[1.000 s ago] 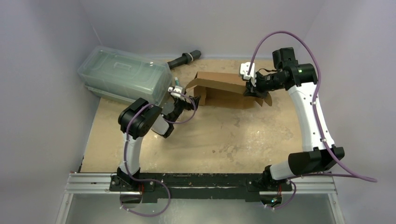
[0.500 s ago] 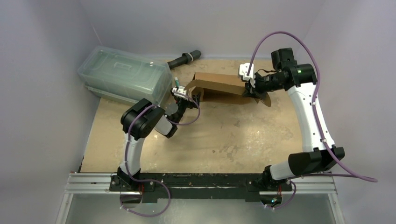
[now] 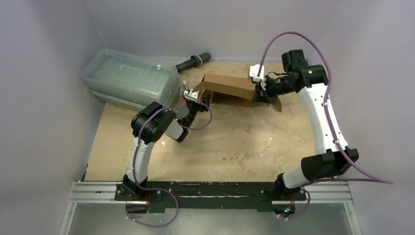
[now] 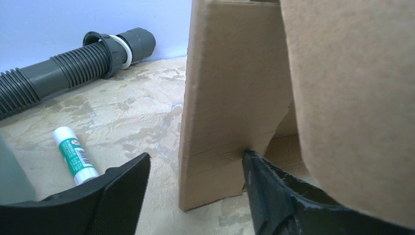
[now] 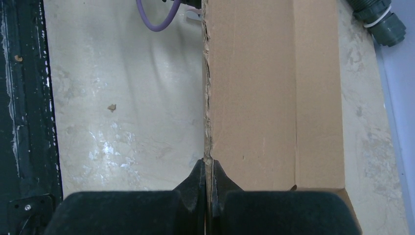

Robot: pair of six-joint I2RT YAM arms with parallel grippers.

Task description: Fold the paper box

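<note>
Right wrist view shows the right fingers [image 5: 195, 185] pinched tight on the paper box [image 5: 264, 98] edge, far-centre on the worktop [image 3: 235, 142]. Left fingers [image 4: 122, 188] gape wide around an upright flap [image 4: 220, 98]; best they close squarely near its crease before folding inward.

Brown corrugated paper box [image 3: 230, 88], half-folded, panels raised tent-like, at the table's far middle.

White-and-black arms [image 3: 321, 115], purple cables [image 3: 293, 33].
</note>
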